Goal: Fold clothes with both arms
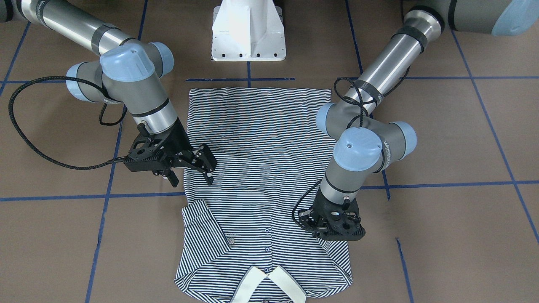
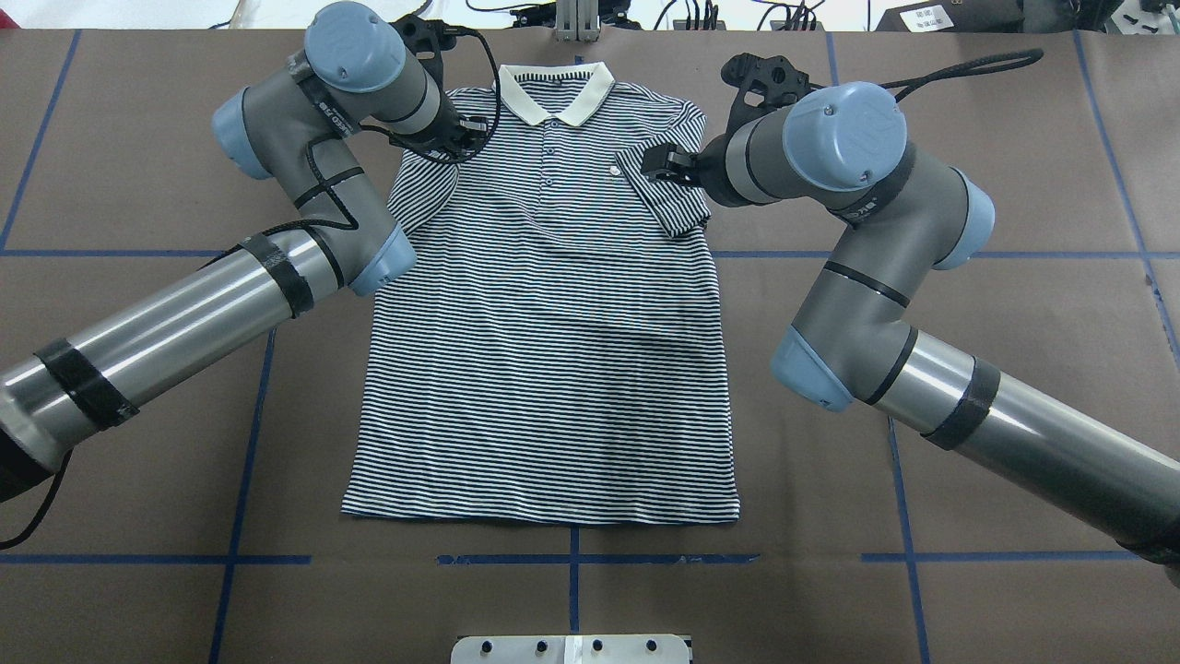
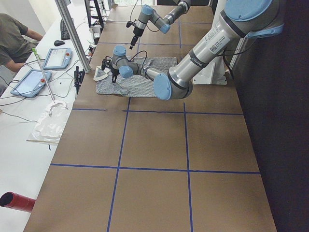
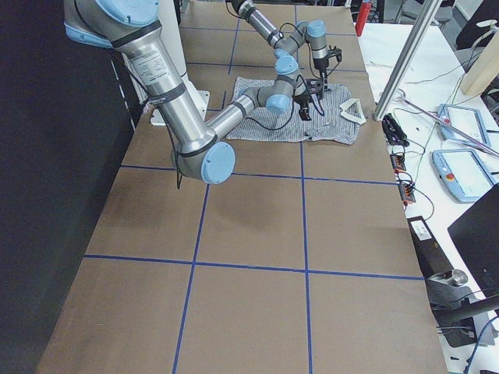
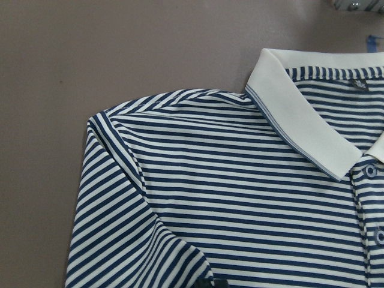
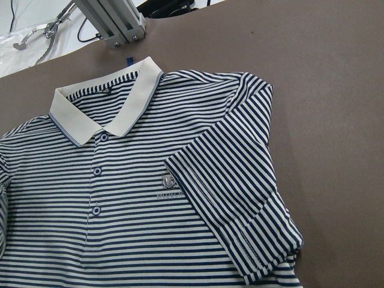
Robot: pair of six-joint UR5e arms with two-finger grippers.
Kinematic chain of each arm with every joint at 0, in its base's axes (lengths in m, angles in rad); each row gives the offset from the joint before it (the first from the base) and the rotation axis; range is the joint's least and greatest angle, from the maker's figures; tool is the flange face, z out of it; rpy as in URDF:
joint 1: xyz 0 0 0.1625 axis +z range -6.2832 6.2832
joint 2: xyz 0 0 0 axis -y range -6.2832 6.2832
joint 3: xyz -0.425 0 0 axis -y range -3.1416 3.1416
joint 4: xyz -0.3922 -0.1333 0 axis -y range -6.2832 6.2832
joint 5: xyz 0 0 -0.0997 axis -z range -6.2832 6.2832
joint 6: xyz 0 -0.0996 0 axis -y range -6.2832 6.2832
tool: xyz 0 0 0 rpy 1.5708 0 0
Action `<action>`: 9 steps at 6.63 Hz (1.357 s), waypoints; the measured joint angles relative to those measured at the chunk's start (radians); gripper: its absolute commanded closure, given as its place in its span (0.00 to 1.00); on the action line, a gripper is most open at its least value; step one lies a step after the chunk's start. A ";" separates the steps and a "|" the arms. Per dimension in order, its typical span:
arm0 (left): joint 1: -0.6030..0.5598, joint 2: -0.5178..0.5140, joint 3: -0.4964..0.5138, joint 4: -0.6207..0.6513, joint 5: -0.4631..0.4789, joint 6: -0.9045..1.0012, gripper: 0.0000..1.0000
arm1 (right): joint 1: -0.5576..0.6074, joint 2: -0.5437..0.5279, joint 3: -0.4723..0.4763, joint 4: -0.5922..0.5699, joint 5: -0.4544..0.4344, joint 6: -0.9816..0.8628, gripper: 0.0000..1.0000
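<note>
The striped polo shirt (image 2: 544,369) lies flat and face up, its cream collar (image 2: 553,92) at the far side from the robot's base. The sleeve on my right (image 2: 668,198) is folded in over the chest beside the logo (image 6: 168,179). The sleeve on my left (image 5: 120,228) also lies in along the body. My right gripper (image 1: 191,182) hovers open and empty above that side's edge; it also shows in the overhead view (image 2: 662,166). My left gripper (image 2: 464,138) points down over the shoulder by the collar, jaws almost shut, holding nothing.
The white pedestal base (image 1: 248,33) stands behind the hem. Blue tape lines (image 2: 572,559) grid the brown table. An operators' bench with tablets (image 3: 55,58), a seated person (image 3: 14,38) and a metal post (image 3: 72,34) lie beyond the collar end.
</note>
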 measured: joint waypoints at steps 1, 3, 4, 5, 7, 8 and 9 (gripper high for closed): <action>-0.001 0.036 -0.087 0.008 -0.013 0.000 0.24 | -0.028 -0.041 0.051 -0.006 0.001 0.059 0.00; -0.002 0.211 -0.376 0.009 -0.111 -0.002 0.24 | -0.135 -0.142 0.210 -0.104 -0.017 0.223 0.00; -0.002 0.286 -0.492 0.010 -0.137 -0.002 0.25 | -0.234 -0.193 0.307 -0.203 -0.083 0.315 0.02; -0.002 0.323 -0.545 0.011 -0.146 -0.002 0.25 | -0.360 -0.247 0.373 -0.266 -0.204 0.441 0.04; 0.000 0.341 -0.567 0.007 -0.150 -0.050 0.25 | -0.534 -0.293 0.434 -0.407 -0.356 0.682 0.11; 0.002 0.342 -0.569 0.002 -0.150 -0.069 0.25 | -0.570 -0.301 0.445 -0.457 -0.379 0.747 0.19; 0.004 0.343 -0.569 0.000 -0.149 -0.080 0.25 | -0.584 -0.313 0.446 -0.476 -0.385 0.771 0.27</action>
